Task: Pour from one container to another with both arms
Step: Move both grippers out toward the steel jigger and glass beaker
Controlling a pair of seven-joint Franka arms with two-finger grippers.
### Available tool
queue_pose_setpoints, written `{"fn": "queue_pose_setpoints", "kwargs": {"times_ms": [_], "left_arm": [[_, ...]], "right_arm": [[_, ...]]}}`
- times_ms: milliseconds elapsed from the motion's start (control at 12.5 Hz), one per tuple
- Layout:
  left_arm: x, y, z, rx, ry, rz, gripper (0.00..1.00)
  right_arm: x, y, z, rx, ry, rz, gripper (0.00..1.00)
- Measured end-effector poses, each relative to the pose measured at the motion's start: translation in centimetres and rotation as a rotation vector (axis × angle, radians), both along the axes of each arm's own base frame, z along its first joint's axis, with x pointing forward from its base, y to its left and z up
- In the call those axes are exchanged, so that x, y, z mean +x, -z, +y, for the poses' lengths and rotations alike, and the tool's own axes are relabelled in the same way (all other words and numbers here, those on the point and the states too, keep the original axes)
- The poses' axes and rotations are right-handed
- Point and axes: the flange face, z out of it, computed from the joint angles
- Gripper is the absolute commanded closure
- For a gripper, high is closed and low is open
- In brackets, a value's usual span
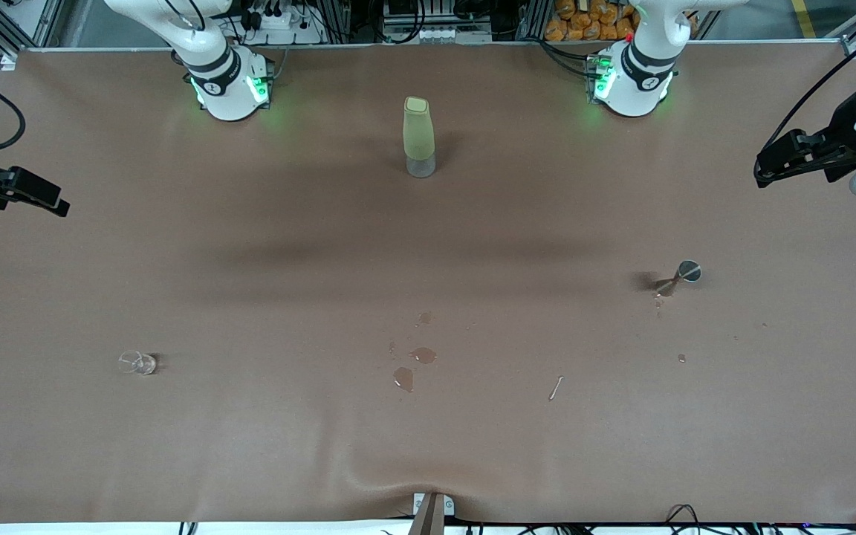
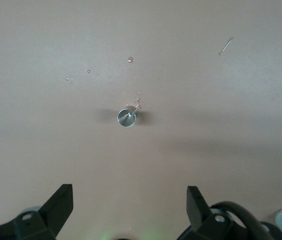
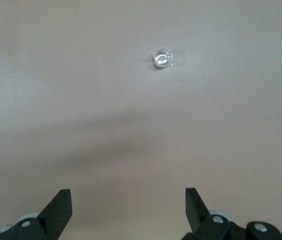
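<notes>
1. So we have both arms pulled up and out to the table's ends, waiting; nothing is in hand yet, and by our reading the pouring has not begun.
2. Our left gripper (image 2: 129, 202) hangs high with its two fingers spread wide and nothing between them. Straight out ahead of those fingers, well apart and down on the table (image 1: 250, 245), stands a small metal cup (image 2: 126, 117), upright, with a few drops scattered just beside it.
3. Our right gripper (image 3: 128, 207) is likewise fully spread and empty, up over the right arm's end of the table. Ahead of it, well apart, sits a little clear glass (image 3: 163, 58), upright and, as far as we can tell, holding little or nothing.
4. We judge the two small vessels are set one toward each arm so each gripper can take its own.
5. A tall green bottle (image 1: 419, 137) stands between the two bases, out of both grippers' reach for now.
6. Small puddles (image 1: 413, 364) on the mat lie between the two vessels; a spill risk worth minding.
7. Next, we reckon, each gripper must come down around its vessel before any lifting.
</notes>
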Motion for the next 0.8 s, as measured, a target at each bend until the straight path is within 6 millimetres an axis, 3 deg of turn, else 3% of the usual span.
{"fn": "queue_pose_setpoints", "kwargs": {"times_ms": [401,802], "left_arm": [[0.1,0.2,0.4,0.0,-0.007,0.004,0.0],[0.6,1.4,3.9,0.0,-0.047,0.031,0.0]], "right_arm": [[0.1,-0.4,0.1,-0.005,-0.01,-0.015,0.0],[0.2,-0.3,0.5,-0.004,-0.026,-0.015,0.0]]}}
